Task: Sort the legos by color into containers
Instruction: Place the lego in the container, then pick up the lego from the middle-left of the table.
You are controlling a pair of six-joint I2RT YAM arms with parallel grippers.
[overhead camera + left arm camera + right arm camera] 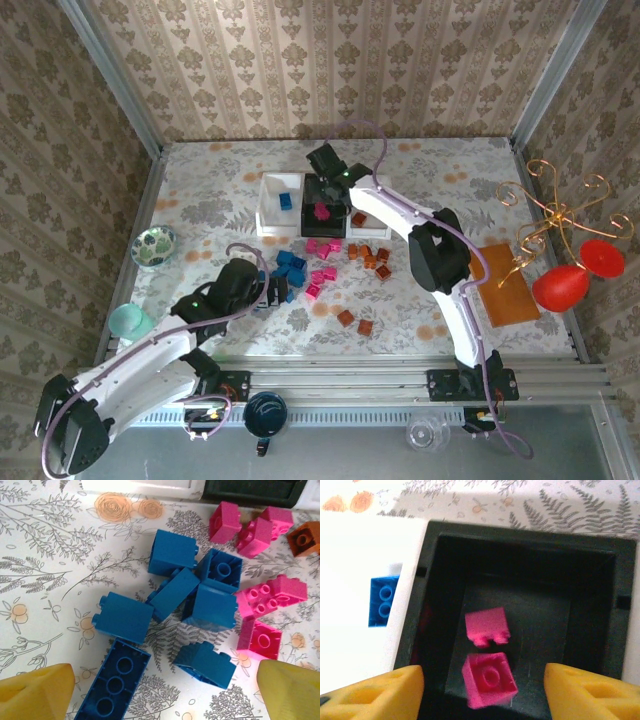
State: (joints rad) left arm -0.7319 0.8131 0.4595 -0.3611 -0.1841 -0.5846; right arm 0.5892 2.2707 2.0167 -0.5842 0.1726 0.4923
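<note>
1. Nearest the left wrist camera are my own yellow left fingers (pixel 35 692), one in each bottom corner. My left gripper (pixel 160 695) has its jaws spread wide and is pinching nothing.
2. Just past those fingers, a jumble of blue bricks (pixel 210 605) lies on the flowered table (pixel 50 530). Loose pink bricks (pixel 270 600) lie beside them on the right.
3. My right gripper (pixel 482 695) hangs over the black tray (pixel 520 535), with its jaws spread apart.
4. Inside the black tray, the near pink brick (pixel 487 680) sits between my right fingers (pixel 375 692) and touches neither. The far pink brick (pixel 486 625) lies just beyond it.
5. The white tray (pixel 360 555) touches the black tray's left side and holds one blue brick (pixel 384 600).
6. From above, a second white tray (pixel 370 232) on the black tray's right holds an orange-brown brick (pixel 358 218). Scattered orange-brown bricks (pixel 370 260) lie on the table in front of it.
</note>
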